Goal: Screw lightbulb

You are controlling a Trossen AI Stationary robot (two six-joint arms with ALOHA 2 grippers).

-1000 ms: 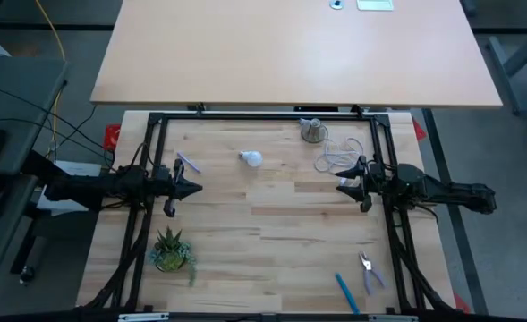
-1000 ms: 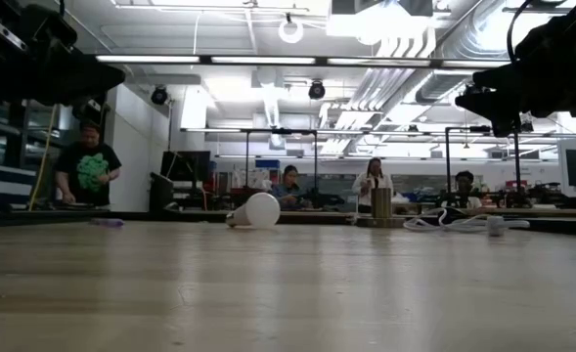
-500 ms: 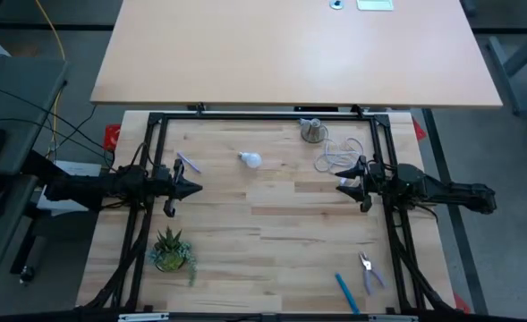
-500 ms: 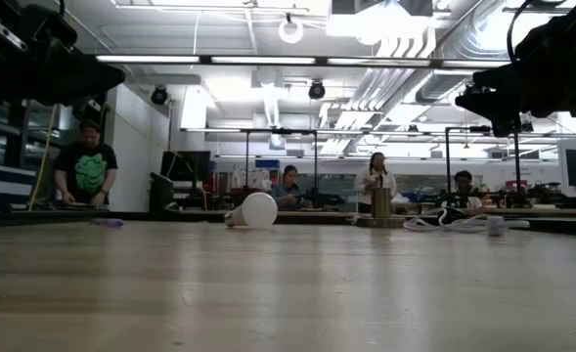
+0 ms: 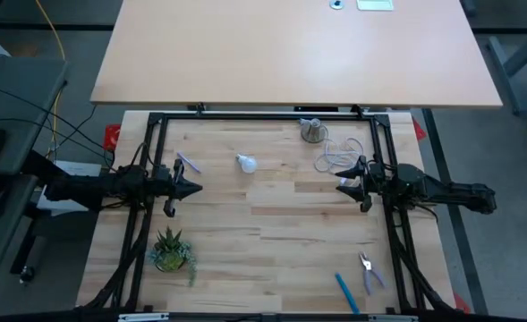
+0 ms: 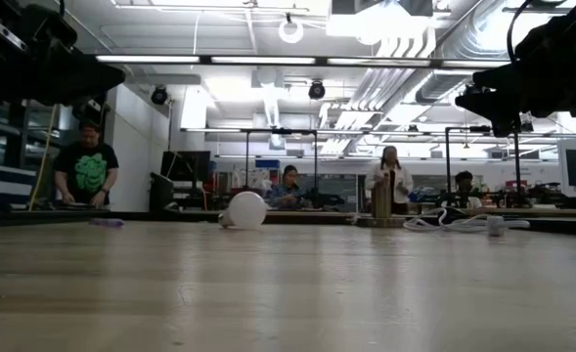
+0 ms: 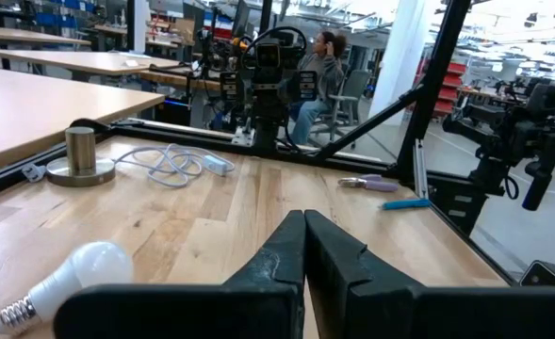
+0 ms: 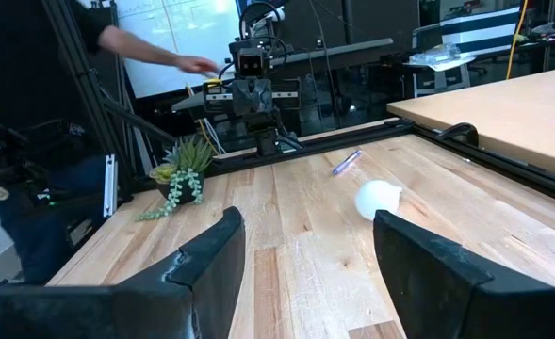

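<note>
1. Lightbulb [image 5: 246, 162] lies on its side on the table [image 5: 272, 224], back-left area, between the purple pen [image 5: 188, 164] and the socket [image 5: 312, 131], apart from both.
2. Left gripper [image 5: 194, 189] clenched on nothing, right gripper [image 5: 342, 187] parted w/ nothing in it, both well apart from it.
3. Prob light, fragile glass, smooth + rolls easy. I'd grab the white globe gently, leaving the threaded base [image 7: 7, 314] free.

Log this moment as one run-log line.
stage: pre-grasp | lightbulb: loose on table, unscrewed | socket: empty, far edge | left gripper: shut, empty | right gripper: open, empty
</note>
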